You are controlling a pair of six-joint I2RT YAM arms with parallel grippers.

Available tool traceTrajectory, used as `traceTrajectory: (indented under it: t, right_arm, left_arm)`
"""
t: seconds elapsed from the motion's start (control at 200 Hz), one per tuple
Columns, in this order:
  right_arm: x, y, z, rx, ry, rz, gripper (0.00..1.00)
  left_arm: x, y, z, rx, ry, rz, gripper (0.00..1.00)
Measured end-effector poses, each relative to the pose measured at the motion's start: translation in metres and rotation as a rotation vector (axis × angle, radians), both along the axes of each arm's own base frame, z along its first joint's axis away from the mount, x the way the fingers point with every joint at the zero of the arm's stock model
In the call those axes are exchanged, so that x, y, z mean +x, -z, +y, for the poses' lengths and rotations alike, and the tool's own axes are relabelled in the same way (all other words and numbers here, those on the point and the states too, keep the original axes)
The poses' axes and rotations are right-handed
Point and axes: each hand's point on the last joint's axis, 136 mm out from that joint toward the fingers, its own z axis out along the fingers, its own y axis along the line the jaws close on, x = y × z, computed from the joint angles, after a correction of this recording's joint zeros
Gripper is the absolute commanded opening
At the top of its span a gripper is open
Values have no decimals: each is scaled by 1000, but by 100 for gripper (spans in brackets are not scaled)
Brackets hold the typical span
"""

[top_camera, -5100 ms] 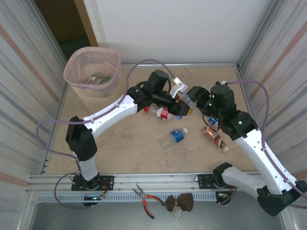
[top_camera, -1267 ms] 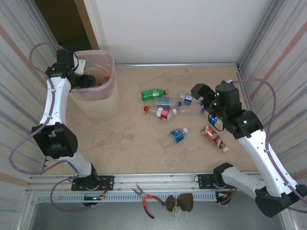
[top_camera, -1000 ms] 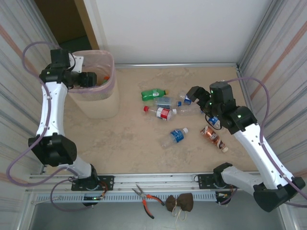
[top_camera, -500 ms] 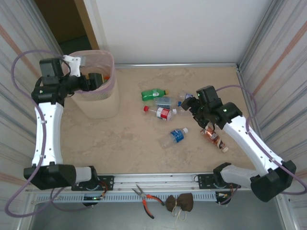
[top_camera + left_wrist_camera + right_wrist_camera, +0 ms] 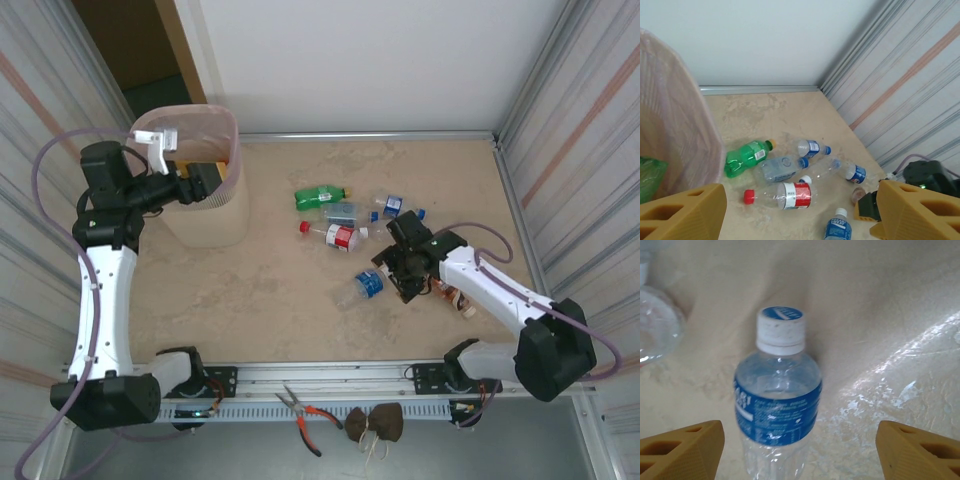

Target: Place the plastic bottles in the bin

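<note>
The right end effector (image 5: 402, 278) sits low over the surface (image 5: 280, 300), at about 4 o'clock from its centre. In the right wrist view its fingers (image 5: 682, 447) are spread wide and hold nothing. A clear blue-labelled bottle (image 5: 777, 410) lies between them, apart from both, with its white cap towards 12 o'clock. At 3 o'clock of that end effector an orange-brown bottle (image 5: 462, 303) shows from under the arm. Farther back, near the centre, lies a red-labelled bottle (image 5: 335, 236) beside other clear bottles, with a green bottle (image 5: 320, 197) at its 12 o'clock. The bin (image 5: 215, 215) stands at 10 o'clock. The left end effector (image 5: 205, 180) hangs at the bin's rim, wide open and empty.
</note>
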Motion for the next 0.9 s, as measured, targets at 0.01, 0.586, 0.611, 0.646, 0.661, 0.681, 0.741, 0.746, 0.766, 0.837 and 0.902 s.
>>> traceTrajectory:
  t: [0.01,0.586,0.611,0.646,0.661,0.681,0.741,0.746,0.766,0.837,0.902]
  right_arm:
    - [0,0,0,0,4,2,73]
    - [40,28,-22,-44,127,6,52]
    - [41,30,-21,-45,128,7,51]
    - [43,32,-20,-45,128,6,51]
    - [43,33,-20,-45,128,6,51]
    - [44,34,-20,-45,128,6,51]
    - [47,37,-18,-45,128,9,50]
    - [47,38,-18,-46,128,9,50]
    - [48,39,-18,-46,128,10,50]
    - [51,43,-16,-44,127,11,48]
    - [53,47,-14,-41,126,16,47]
  left_arm:
    - [-1,-1,0,-2,1,-2,79]
    - [-9,-3,-3,-60,-2,-4,78]
    - [-9,-3,-3,-60,-3,-5,78]
    - [-10,-4,-3,-61,-3,-8,78]
    - [-10,-4,-3,-62,-3,-9,78]
    - [-10,-4,-3,-64,-4,-9,78]
    - [-12,-5,-3,-68,-5,-9,79]
    - [-12,-5,-3,-68,-5,-10,79]
    - [-13,-6,-3,-69,-5,-10,78]
    - [-14,-7,-3,-72,-6,-14,79]
    - [-16,-8,-4,-72,-6,-18,79]
